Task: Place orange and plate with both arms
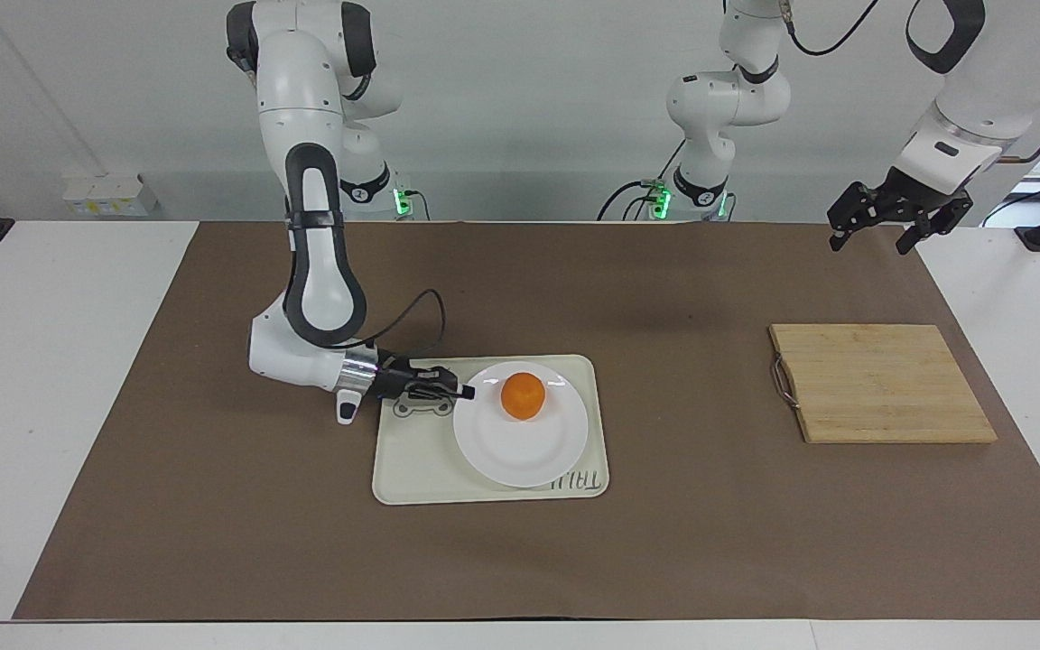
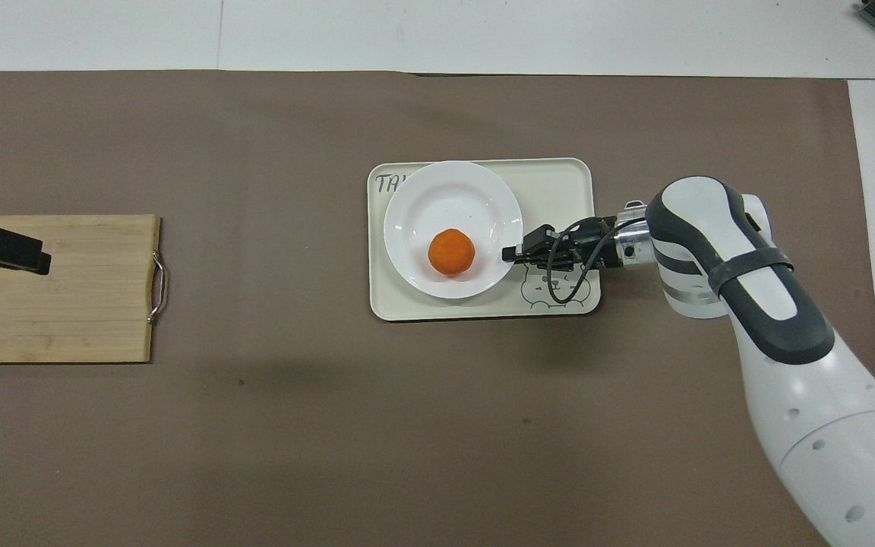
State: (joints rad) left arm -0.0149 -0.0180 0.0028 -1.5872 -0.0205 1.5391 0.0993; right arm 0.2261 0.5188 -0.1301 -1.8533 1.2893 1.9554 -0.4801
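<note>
The white plate point(image 1: 521, 437) lay flat on the cream tray point(image 1: 412, 465), covering the middle of it and part of the lettering printed along the tray's edge farthest from the robots. The orange point(image 1: 522, 395) sat in the plate, off-centre toward the robots.

The right claw point(image 1: 464, 393) lay low and level over the tray's bear drawing point(image 1: 419, 405), its tips at the plate's rim on the side toward the right arm's end of the tabletop. Whether the tips were pinching the rim or had just parted from it could not be told. A black cable point(image 1: 412, 316) looped up from the wrist above the tray corner nearest the robots.

The left claw point(image 1: 872, 235) hung in the air, open and holding nothing, over the cutting board at the left arm's end; that arm waited. In the overhead view it overlapped the wooden cutting board point(image 2: 58, 289); the facing view showed it raised well above the tabletop and the board. The board lay flat on the mat, well apart from the tray, its metal handle point(image 2: 158, 287) turned toward the tray. Nothing lay on the mat between tray and board.
</note>
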